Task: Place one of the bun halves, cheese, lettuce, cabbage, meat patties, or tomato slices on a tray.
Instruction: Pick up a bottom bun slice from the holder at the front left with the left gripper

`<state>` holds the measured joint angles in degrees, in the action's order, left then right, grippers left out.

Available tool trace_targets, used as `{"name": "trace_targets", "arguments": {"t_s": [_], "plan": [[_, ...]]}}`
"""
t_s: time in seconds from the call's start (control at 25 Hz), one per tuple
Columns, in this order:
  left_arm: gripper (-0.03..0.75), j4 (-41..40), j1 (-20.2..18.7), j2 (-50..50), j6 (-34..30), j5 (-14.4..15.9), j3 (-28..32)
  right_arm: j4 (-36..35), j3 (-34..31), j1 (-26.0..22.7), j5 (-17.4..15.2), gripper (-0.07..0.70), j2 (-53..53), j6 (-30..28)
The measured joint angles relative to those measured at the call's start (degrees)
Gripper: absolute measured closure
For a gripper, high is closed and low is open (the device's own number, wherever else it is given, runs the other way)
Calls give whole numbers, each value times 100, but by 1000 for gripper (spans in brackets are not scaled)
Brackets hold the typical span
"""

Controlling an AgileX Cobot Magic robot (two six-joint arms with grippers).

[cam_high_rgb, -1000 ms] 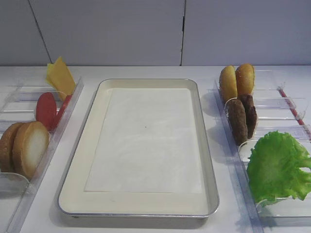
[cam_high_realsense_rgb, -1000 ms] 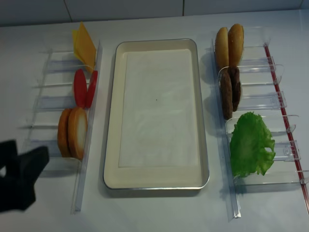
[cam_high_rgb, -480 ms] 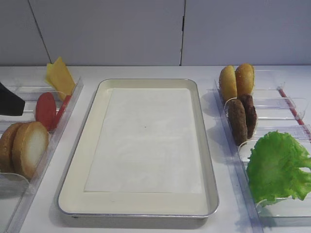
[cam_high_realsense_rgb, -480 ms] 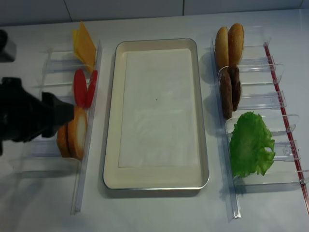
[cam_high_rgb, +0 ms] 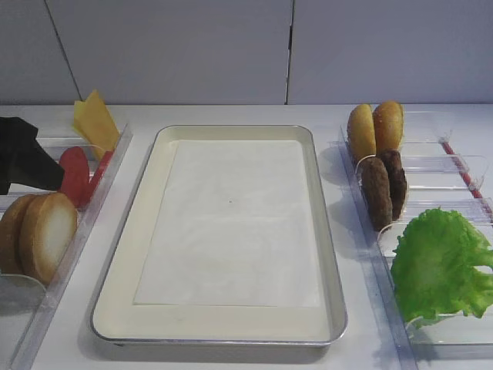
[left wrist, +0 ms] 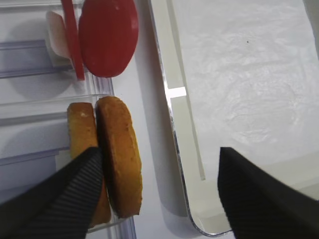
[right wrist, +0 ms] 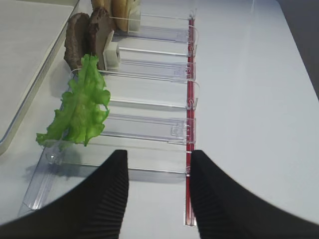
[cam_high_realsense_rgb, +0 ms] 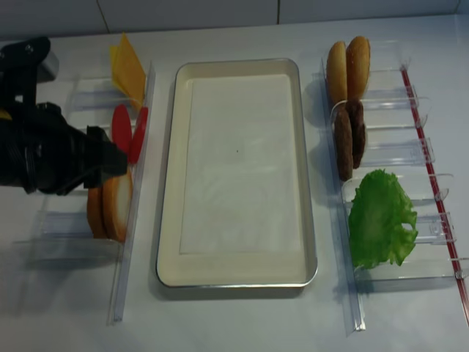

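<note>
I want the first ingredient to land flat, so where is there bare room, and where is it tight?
The tray is bare: its whole paper liner is free inside the rim. Crowded: the left bins, where the open left gripper hangs by the bun halves and tomato slices; the right bins, with patties and lettuce.

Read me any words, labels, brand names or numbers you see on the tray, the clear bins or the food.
None: there is no readable text in any view.
The tray and its paper liner are blank.
The clear bins carry no labels.
The bun halves, tomato slices and lettuce have no print.
</note>
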<state>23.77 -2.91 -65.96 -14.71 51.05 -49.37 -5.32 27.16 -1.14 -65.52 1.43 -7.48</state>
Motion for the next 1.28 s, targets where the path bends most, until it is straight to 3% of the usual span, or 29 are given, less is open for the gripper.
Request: {"name": "trace_targets", "arguments": {"t_s": [1.04, 1.28], "plan": [[262, 218, -14, -749, -209, 22, -4, 0, 0, 0, 0, 309, 0, 21], [312, 218, -14, -875, -209, 10, -13, 0, 0, 0, 0, 309, 0, 21]]}}
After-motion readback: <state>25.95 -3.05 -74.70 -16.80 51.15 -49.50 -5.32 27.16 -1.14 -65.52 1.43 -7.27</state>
